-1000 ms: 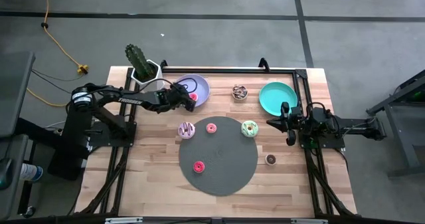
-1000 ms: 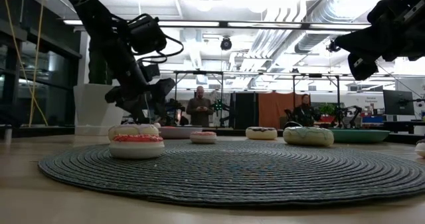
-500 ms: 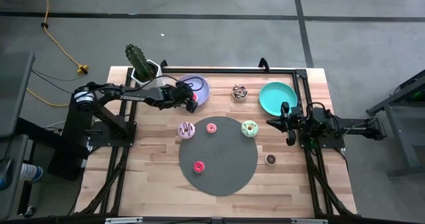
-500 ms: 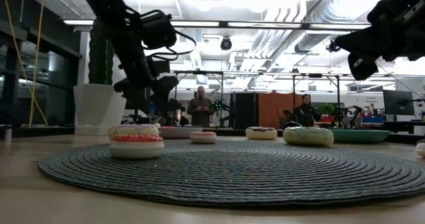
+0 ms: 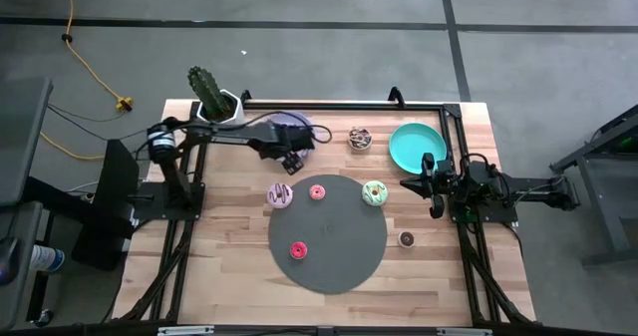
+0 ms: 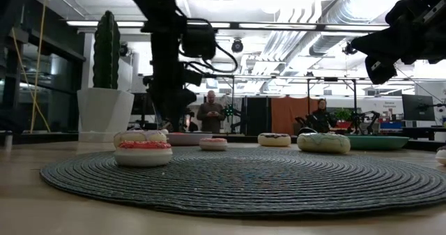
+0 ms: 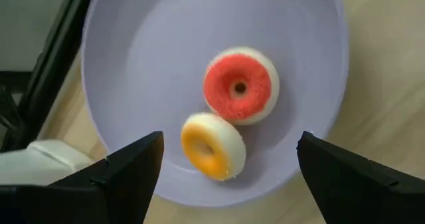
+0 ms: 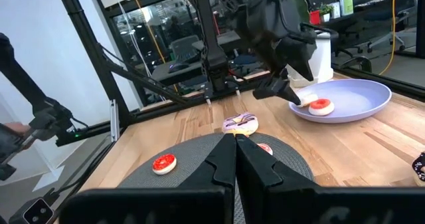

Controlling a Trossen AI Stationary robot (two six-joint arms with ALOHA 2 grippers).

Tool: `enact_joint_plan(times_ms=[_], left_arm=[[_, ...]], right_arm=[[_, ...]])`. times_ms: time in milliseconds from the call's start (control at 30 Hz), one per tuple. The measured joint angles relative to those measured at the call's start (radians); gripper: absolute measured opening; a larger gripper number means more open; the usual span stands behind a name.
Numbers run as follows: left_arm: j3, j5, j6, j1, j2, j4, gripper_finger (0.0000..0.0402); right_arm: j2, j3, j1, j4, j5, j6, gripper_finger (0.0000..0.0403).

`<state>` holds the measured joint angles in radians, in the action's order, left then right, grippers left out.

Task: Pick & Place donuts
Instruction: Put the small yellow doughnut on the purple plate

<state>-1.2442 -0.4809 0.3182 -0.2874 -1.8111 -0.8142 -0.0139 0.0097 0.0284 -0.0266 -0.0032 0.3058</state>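
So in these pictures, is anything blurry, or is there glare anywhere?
Low view: ceiling lights glare white, and the left arm shows as a dark silhouette against them. Left wrist view: the lavender plate with its red donut and orange donut is a bit blurred, while the near fingers look sharper. High view: even light, faint shadows.

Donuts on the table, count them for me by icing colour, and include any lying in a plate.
Red donuts: 2
Brown donuts: 2
Pink donut: 1
Orange donut: 1
Green donut: 1
White-purple sprinkled donut: 1
Total: 8
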Motion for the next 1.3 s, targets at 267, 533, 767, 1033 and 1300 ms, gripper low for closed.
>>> enact_joint_plan(times_ms=[267, 533, 767, 1033, 1300], left_arm=[[-0.040, -0.029, 0.012, 0.029, -0.066, -0.071, 0.0335], [-0.039, -0.133, 0.028, 0.032, -0.072, -0.113, 0.0335], [-0.039, -0.133, 0.029, 0.033, -0.072, -0.112, 0.0335], [-0.039, -0.128, 0.031, 0.039, -0.072, -0.112, 0.0335], [-0.091, -0.182, 0.027, 0.039, -0.072, -0.141, 0.0335]], right_arm=[[0.000, 0.000, 0.000, 0.000, 0.000, 0.000, 0.0000], [0.000, 0.000, 0.000, 0.000, 0.000, 0.000, 0.0000], [0.000, 0.000, 0.000, 0.000, 0.000, 0.000, 0.0000], [0.000, 0.000, 0.000, 0.000, 0.000, 0.000, 0.0000], [0.000, 0.000, 0.000, 0.000, 0.000, 0.000, 0.0000]])
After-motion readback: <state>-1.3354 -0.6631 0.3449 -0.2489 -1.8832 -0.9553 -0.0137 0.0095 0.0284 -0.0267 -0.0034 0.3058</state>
